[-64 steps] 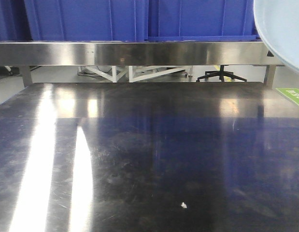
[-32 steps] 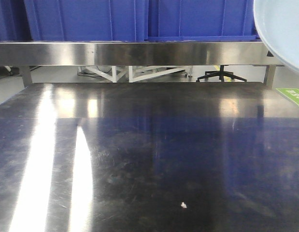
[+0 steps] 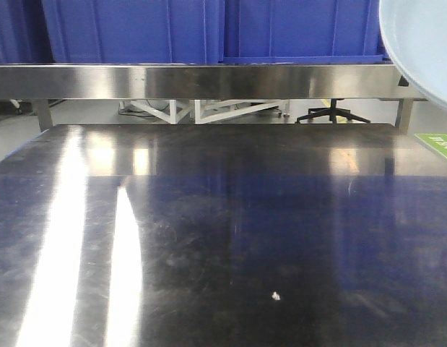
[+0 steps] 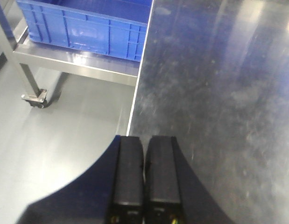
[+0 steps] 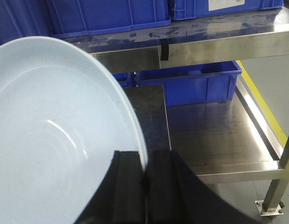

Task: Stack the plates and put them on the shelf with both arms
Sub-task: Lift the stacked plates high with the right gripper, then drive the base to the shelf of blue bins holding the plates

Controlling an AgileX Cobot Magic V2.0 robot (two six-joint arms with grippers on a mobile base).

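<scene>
The plate (image 3: 424, 50) has barely moved, its rim pinched by the right pincer (image 5: 145, 163) above the bench's (image 3: 223, 217) far right corner. The left pincer (image 4: 144, 147), pressed together, holds nothing; shelving remains.

My left claw (image 4: 144, 140) has two flat, matte black fingers with squared tips, widening into a broad black body behind, with tiny yellowish marks near their base. My right claw (image 5: 145, 161) has the same black, blocky build.

Tilted pale-blue smooth plate (image 5: 51, 140), aloft
</scene>
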